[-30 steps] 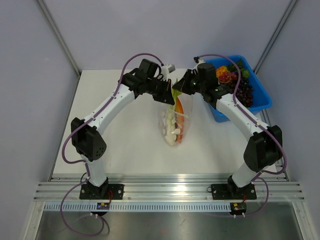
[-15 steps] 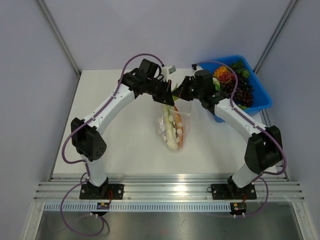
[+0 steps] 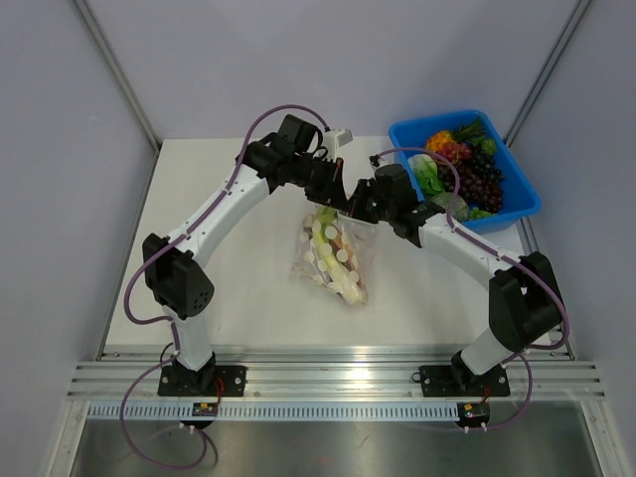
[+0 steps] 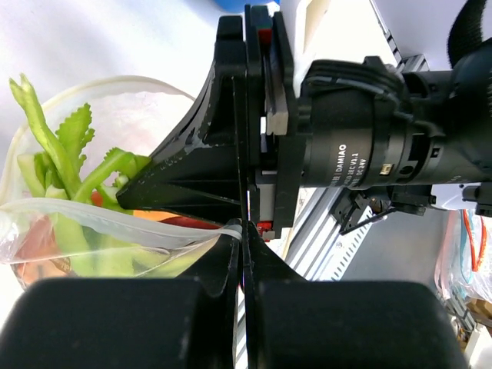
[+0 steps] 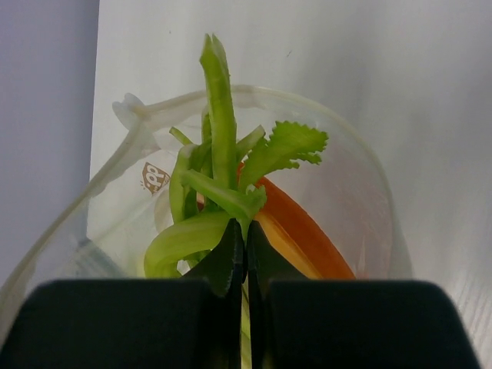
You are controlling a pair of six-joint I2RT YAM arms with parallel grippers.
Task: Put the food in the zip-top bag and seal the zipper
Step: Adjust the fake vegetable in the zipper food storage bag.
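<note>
Left jaws shut on zip-top bag rim | right jaws shut at mouth, hold unclear | bag mid-frame on bench, food inside | leek leaves to be tucked below zipper before pressing, rim held taut.

zip-top bag mouth hidden under left gripper and right gripper from above, zipper there too small to tell
</note>
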